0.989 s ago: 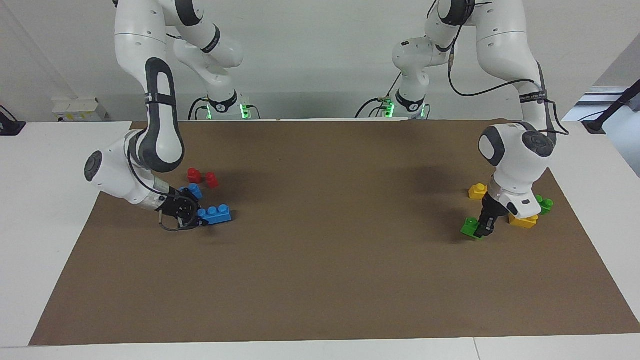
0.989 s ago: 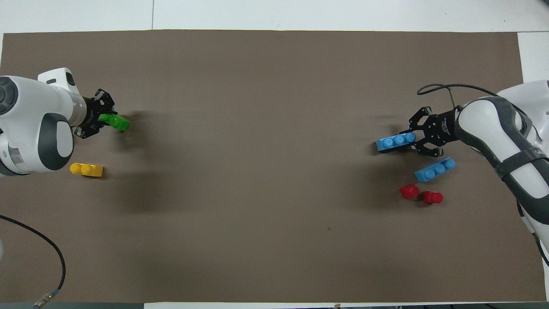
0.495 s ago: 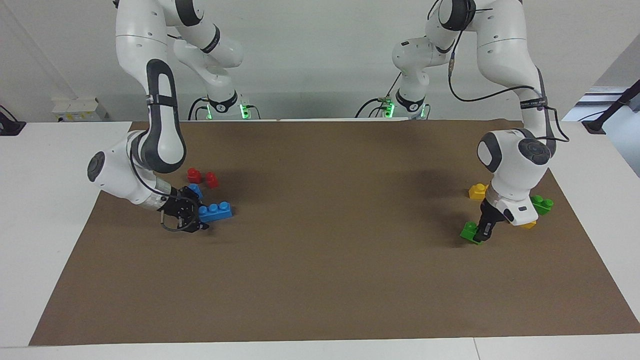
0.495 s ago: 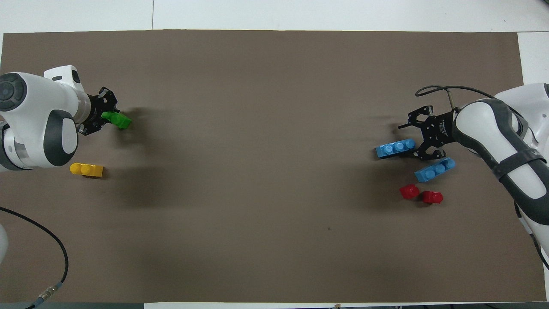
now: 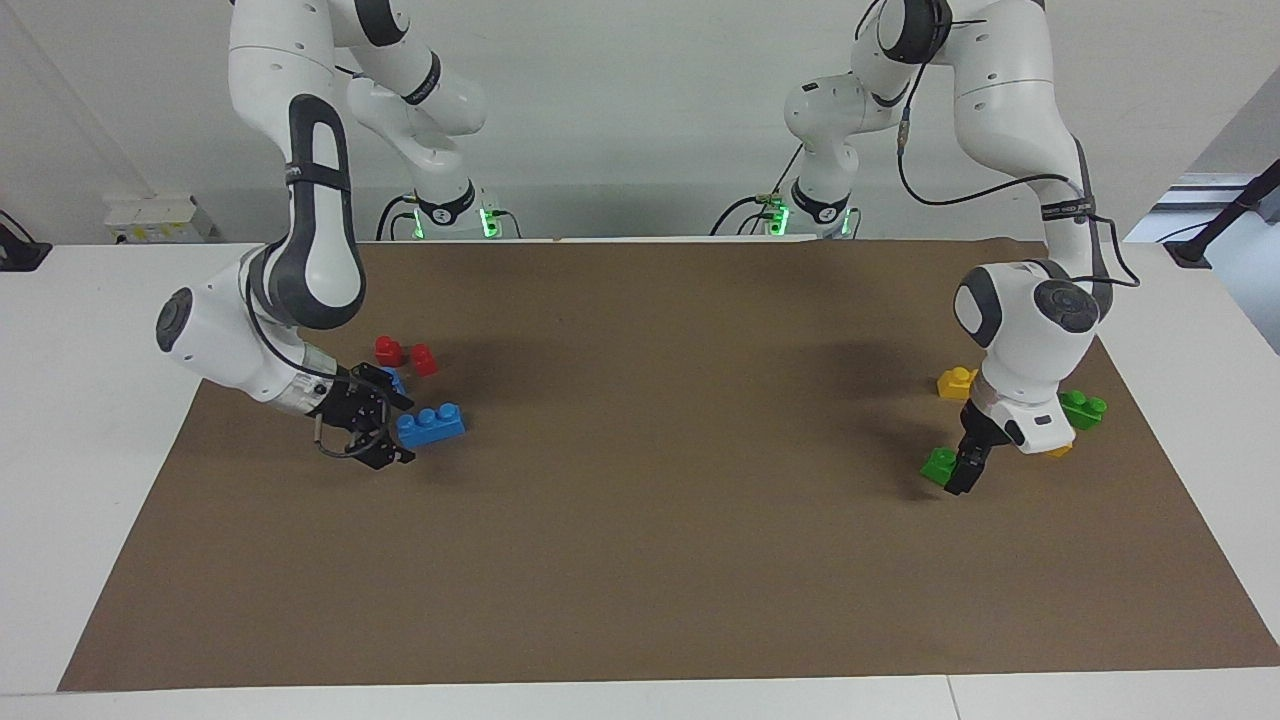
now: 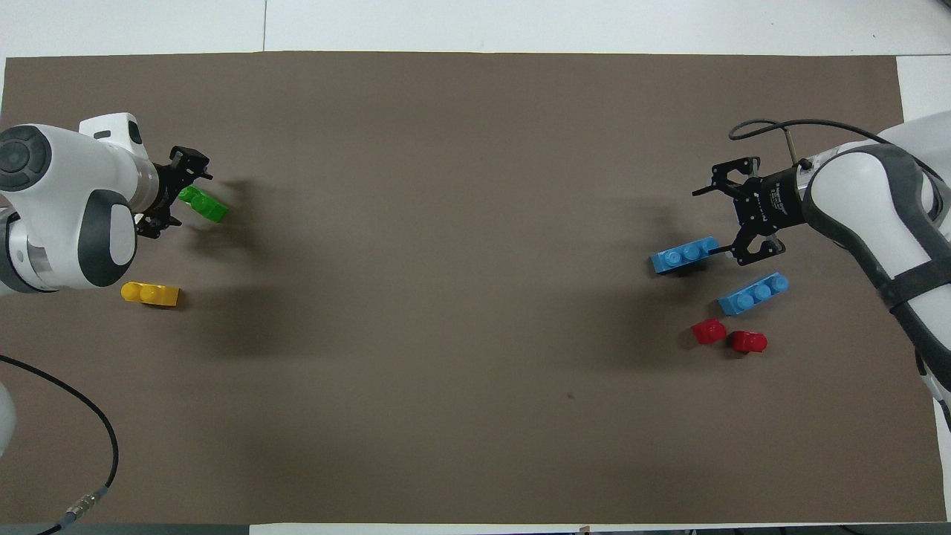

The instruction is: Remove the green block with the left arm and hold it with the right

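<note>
The green block (image 5: 938, 465) lies on the brown mat near the left arm's end of the table, and it also shows in the overhead view (image 6: 204, 206). My left gripper (image 5: 952, 476) (image 6: 191, 200) is low at the block's end. Its fingers stand wide apart on either side of the block and do not clamp it. My right gripper (image 5: 398, 430) (image 6: 707, 223) is open and empty near the right arm's end. It is beside a three-stud blue brick (image 5: 432, 425) (image 6: 683, 257) that lies free on the mat.
A deeper green brick (image 5: 1085, 408) and a yellow brick (image 5: 955, 381) (image 6: 150, 294) lie near the left gripper. A second blue brick (image 6: 753, 293) and two red pieces (image 5: 405, 355) (image 6: 728, 336) lie near the right gripper.
My right gripper let go of the blue brick and drew away from it. My left gripper let go of the green block and its fingers spread.
</note>
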Tool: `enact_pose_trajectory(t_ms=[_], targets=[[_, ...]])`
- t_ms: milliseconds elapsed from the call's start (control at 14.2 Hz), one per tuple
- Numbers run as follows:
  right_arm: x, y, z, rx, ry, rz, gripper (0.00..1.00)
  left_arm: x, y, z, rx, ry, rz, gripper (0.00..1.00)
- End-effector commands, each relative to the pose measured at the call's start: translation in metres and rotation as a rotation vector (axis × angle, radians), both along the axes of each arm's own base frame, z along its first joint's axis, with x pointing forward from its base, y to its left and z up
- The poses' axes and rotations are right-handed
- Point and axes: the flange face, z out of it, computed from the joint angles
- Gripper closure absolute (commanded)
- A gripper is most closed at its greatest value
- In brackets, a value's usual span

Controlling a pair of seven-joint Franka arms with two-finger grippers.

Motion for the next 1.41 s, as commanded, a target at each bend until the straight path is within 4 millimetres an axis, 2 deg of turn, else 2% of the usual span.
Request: enact_pose_trajectory(t_ms=[0,212,353,495,777,989,1060,1272,1342], targets=[[-0.006,0.015,0.049,-0.067,-0.04,0.09,0.0,0.012,0.001,0.013,0.016,0.008,-0.021,0.0],[-0.02,0.025,0.098,-0.113,-0.143,0.286,0.0,0.02,-0.001,0.041,0.024,0.042,-0.024,0.0],[-0.029,0.033,0.134,-0.242,-0.21,0.532,0.0,0.021,-0.003,0.057,0.03,0.046,-0.025,0.0],[-0.037,0.033,0.169,-0.278,-0.249,0.717,0.0,0.014,-0.003,0.087,0.04,0.074,-0.033,0.0],[-0.059,0.033,0.219,-0.341,-0.318,1.033,0.0,-0.002,-0.01,0.148,0.067,0.156,-0.245,0.0],[-0.065,0.031,0.236,-0.332,-0.328,1.151,0.0,-0.019,-0.023,0.191,0.086,0.166,-0.387,0.0],[-0.064,0.027,0.236,-0.34,-0.332,1.183,0.0,-0.027,-0.023,0.197,0.09,0.195,-0.445,0.0],[-0.065,0.021,0.235,-0.342,-0.326,1.177,0.0,-0.052,-0.028,0.243,0.114,0.177,-0.645,0.0],[-0.064,0.021,0.234,-0.343,-0.328,1.179,0.0,-0.06,-0.027,0.252,0.116,0.197,-0.71,0.0]])
